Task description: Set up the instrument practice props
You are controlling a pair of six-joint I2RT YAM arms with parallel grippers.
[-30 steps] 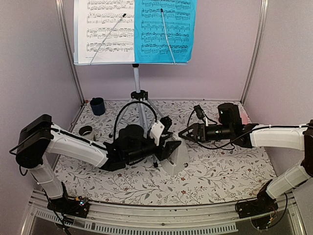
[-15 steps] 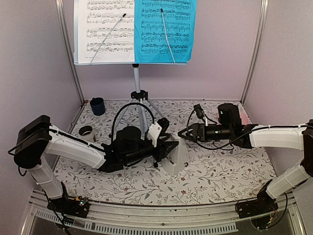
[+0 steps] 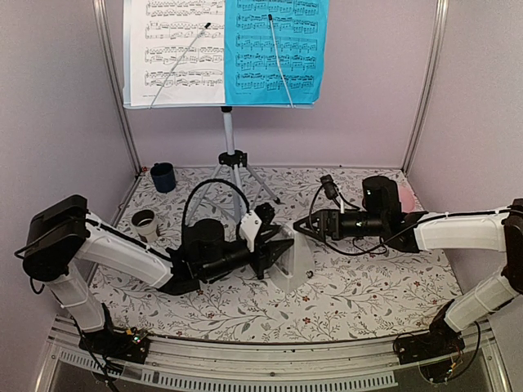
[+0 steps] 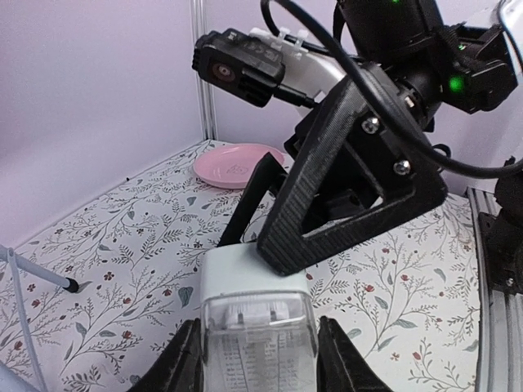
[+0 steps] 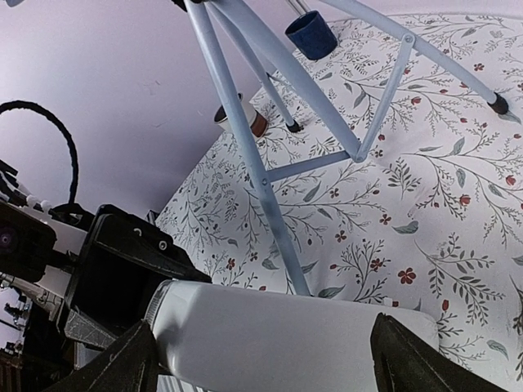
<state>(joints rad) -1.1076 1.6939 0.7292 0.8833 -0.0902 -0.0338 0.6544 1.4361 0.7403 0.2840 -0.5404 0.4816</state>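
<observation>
The silver tripod music stand (image 3: 231,155) stands at the back. Its tray holds the white music sheet (image 3: 176,49) and the blue music sheet (image 3: 278,49). The white pyramid metronome (image 3: 296,268) stands upright on the flowered cloth in front of the stand. My left gripper (image 3: 282,253) is shut on the metronome (image 4: 255,286), with its fingers (image 4: 184,363) pressed to both sides. My right gripper (image 3: 301,227) is open at the metronome's top, one finger (image 4: 351,188) resting over it. In the right wrist view the metronome (image 5: 286,335) fills the span between the spread jaws of the right gripper (image 5: 270,359).
A pink plate (image 4: 237,163) lies at the back right, behind my right arm. A dark blue cup (image 3: 163,176) and a small cup (image 3: 145,220) stand at the left. The stand's legs (image 5: 245,139) spread just behind the metronome. Walls close the sides.
My right gripper is still at the metronome's top. My left arm has shifted slightly left and lower, still holding the metronome, which stays in place.
</observation>
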